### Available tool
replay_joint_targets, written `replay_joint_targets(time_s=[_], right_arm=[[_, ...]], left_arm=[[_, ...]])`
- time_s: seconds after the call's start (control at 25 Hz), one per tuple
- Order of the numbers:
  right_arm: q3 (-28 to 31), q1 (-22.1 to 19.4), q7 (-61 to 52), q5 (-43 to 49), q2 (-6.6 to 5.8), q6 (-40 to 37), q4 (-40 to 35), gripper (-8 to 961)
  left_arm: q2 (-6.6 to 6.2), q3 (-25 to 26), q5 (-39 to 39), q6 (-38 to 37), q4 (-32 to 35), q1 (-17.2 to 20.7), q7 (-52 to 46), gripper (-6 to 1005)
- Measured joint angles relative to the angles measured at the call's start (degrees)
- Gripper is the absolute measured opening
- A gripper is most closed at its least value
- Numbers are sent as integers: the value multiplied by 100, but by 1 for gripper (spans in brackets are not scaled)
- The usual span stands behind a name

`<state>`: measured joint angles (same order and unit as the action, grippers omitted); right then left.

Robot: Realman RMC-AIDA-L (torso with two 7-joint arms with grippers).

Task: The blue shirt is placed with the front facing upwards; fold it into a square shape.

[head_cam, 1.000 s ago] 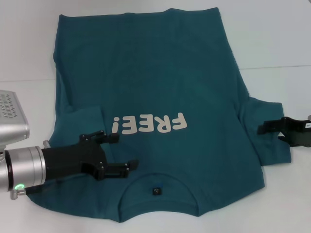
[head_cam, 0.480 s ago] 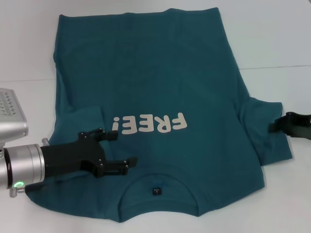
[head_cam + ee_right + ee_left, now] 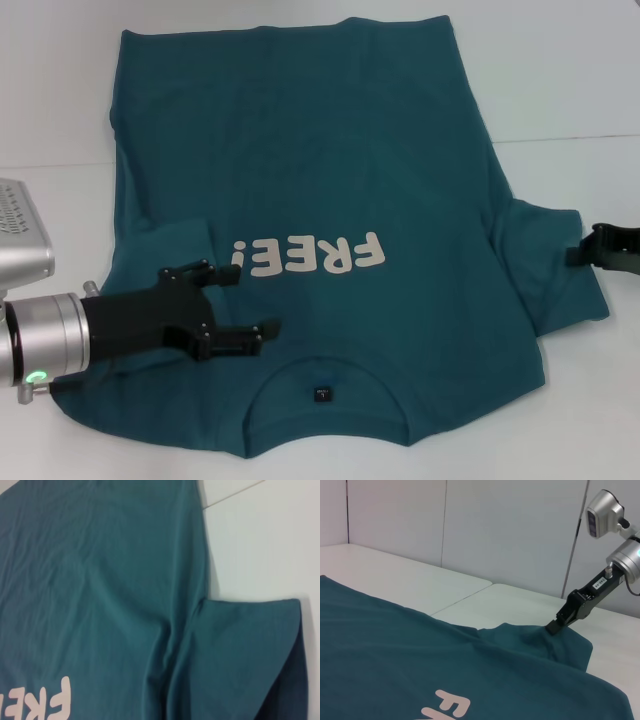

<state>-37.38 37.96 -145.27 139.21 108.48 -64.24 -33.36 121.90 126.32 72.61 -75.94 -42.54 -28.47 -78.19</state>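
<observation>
Blue shirt [image 3: 320, 200] spread flat on white table [image 3: 560, 70], filling centre of head view; collar toward bottom edge, "FREE!" print [image 3: 308, 257] face up, reading upside down. Left sleeve folded in over the body at lower left; right sleeve spread out at right edge.

Left gripper [image 3: 238, 303] at lower left of head view, over folded sleeve beside the print. Fingers spread wide, nothing between them; contact with cloth not resolvable.

Right gripper [image 3: 555, 627] at far right edge of head view, on outer hem of right sleeve. In left wrist view, tip pressed into sleeve with cloth puckered around it; open or closed: cannot tell.

Step in hand, judged: sleeve fold-in, left side done, right sleeve being drawn outward.

Next move, judged: keep drawing right sleeve outward, away from the body.
</observation>
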Motion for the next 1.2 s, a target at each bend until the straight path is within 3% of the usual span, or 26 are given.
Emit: replay_joint_targets(time_s=[0.6, 0.88, 1.2], right_arm=[[59, -245, 33, 3, -62, -299, -508, 10], [105, -264, 26, 11, -166, -314, -523, 10], [221, -261, 71, 6, -182, -319, -529, 10]], left_arm=[[-8, 15, -4, 18, -1, -4, 0, 950], [-9, 15, -9, 18, -1, -3, -6, 949], [-9, 15, -11, 17, -1, 14, -17, 949]])
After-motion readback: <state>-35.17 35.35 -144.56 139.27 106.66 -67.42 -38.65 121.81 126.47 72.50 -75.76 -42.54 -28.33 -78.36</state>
